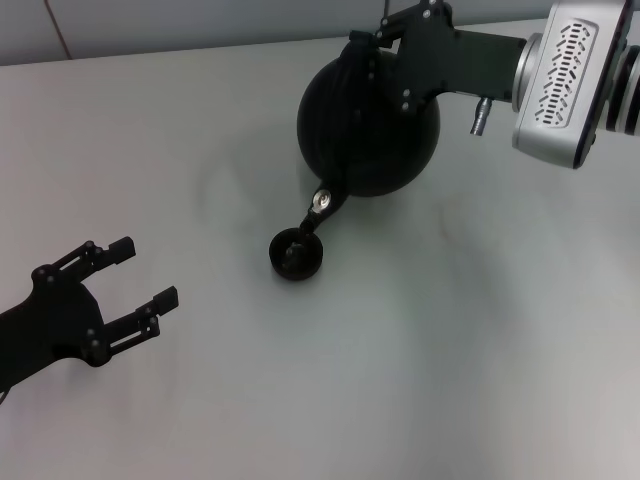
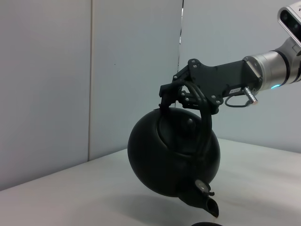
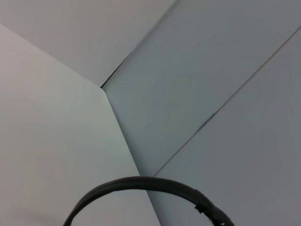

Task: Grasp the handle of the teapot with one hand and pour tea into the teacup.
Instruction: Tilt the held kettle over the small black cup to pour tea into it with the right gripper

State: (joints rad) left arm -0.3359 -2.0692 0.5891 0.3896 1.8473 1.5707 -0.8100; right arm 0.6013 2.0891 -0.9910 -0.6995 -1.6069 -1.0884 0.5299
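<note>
Right wrist view shows only an arc of the handle (image 3: pixel 141 182) against wall and worktop; the cup (image 1: pixel 296 254) is cut off at the left wrist view's edge. Plain pale grey worktop (image 1: pixel 450 360), grey panelled walls. Right pincer (image 2: pixel 181 96) is clamped on the handle, teapot (image 1: pixel 368 125) lifted and tipped, spout directly above the cup. Left pincer (image 1: pixel 140 272) sits spread apart and empty, well apart from the cup on the left.

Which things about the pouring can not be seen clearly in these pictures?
- Tea stream: none can be made out between the teapot spout and the teacup in the head view.
- Teacup in the left wrist view: cut off by the lower edge, only its rim shows.
- Handle in the right wrist view: only an arc; the pot is out of frame.
- Right gripper grip: fingers overlap the black handle.
- Left gripper: idle, open.
</note>
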